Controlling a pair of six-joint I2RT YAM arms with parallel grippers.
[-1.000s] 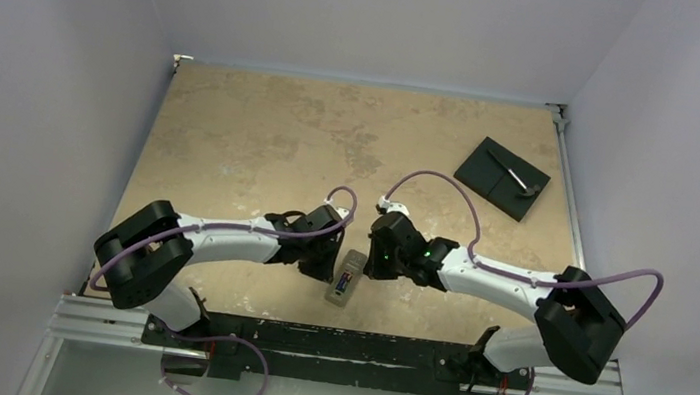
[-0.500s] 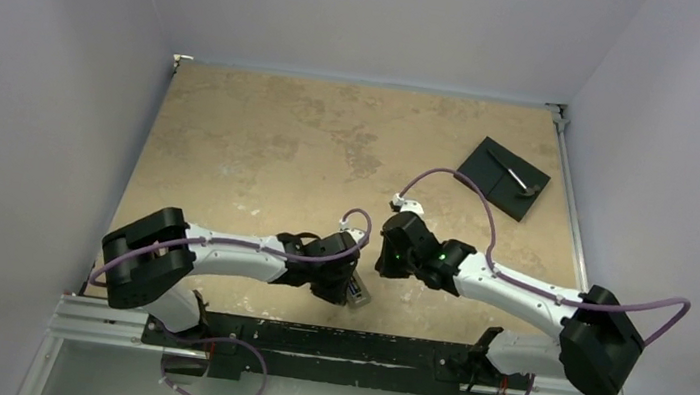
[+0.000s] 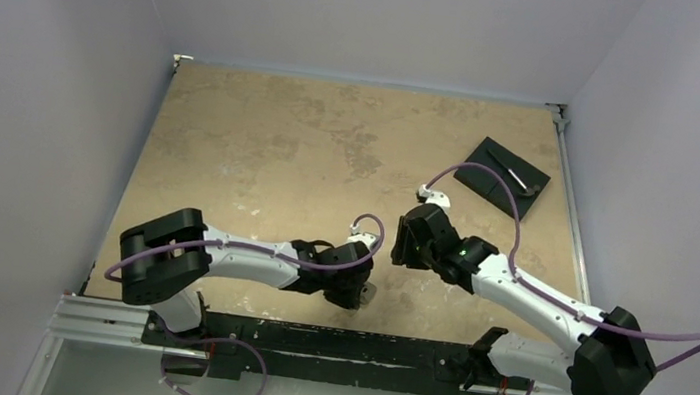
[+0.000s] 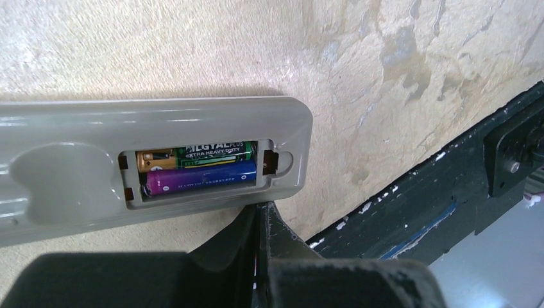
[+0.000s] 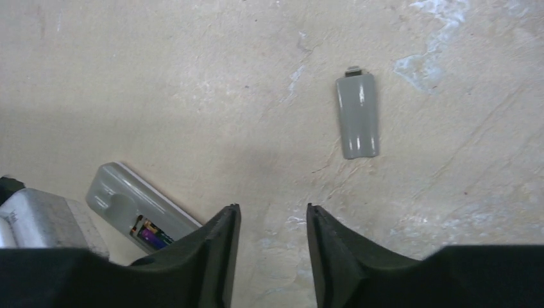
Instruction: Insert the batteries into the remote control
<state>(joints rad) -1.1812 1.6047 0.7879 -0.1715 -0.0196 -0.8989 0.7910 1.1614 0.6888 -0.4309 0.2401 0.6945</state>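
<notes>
The remote control (image 4: 64, 167) lies grey back up on the table with its battery bay uncovered. Two batteries lie side by side in the bay, a green and gold one (image 4: 205, 153) and a purple one (image 4: 199, 176). My left gripper (image 4: 263, 208) is shut with nothing between its fingers, and its tips rest against the remote's long edge near the bay. In the top view the left gripper (image 3: 352, 294) hides most of the remote. My right gripper (image 5: 271, 215) stands open and empty above bare table, to the right of the remote (image 5: 128, 196).
The narrow grey cover strip (image 5: 357, 115) lies loose on the table beyond the right gripper. A black square plate (image 3: 503, 176) sits at the far right. The dark base rail (image 4: 449, 186) runs along the table's near edge, close to the remote.
The right gripper has opened and drawn back up and to the right, away from the remote. The left arm has slid right and nearer the rail, the remote moving with it.
</notes>
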